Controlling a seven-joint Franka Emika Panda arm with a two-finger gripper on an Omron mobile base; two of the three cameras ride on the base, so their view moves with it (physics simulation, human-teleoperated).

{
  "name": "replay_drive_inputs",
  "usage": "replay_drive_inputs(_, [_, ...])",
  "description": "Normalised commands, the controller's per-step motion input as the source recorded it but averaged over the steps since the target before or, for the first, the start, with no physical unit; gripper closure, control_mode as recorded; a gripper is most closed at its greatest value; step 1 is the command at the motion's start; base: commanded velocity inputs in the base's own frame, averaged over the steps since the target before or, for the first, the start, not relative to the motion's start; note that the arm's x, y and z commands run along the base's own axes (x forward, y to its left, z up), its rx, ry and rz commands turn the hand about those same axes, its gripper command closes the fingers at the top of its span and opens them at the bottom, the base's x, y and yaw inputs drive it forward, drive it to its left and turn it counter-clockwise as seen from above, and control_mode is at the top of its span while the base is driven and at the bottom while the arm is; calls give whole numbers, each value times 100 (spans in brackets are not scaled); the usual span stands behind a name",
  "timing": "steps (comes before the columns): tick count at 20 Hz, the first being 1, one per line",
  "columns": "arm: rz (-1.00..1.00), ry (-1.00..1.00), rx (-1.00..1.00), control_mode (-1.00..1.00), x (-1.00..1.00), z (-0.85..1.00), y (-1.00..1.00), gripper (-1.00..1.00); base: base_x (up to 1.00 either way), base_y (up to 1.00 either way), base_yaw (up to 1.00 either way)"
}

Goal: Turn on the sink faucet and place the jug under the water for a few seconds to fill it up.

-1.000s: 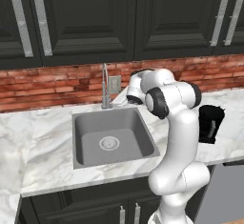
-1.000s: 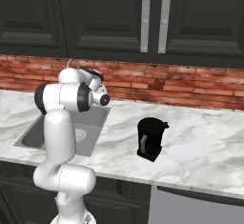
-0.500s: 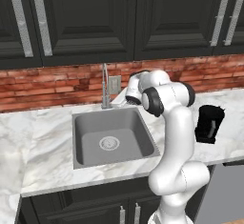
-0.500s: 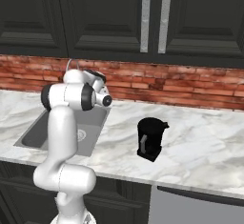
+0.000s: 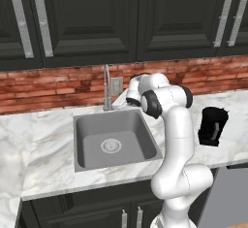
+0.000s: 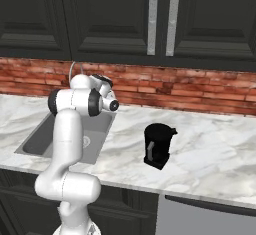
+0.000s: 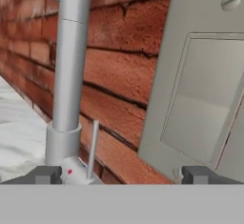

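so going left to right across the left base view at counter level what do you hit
sink → faucet → wall outlet plate → robot arm → black jug

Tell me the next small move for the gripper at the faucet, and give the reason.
Probably ease the gripper toward the sink faucet's base and onto its small side lever. In the hand view the fingertips stand spread, the lever rising between them nearer the left one, not yet touched. No water runs into the sink, and the jug stands on the counter.
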Motion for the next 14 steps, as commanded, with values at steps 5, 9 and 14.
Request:
replay_drive_inputs(5, [0, 0, 0, -100, 29, -7, 0, -100, 0, 0, 0])
replay_drive_inputs(9, [0, 0, 0, -100, 29, -8, 2, -100, 0, 0, 0])
replay_drive_inputs(14, [0, 0, 0, -100, 17, -13, 11, -100, 0, 0, 0])
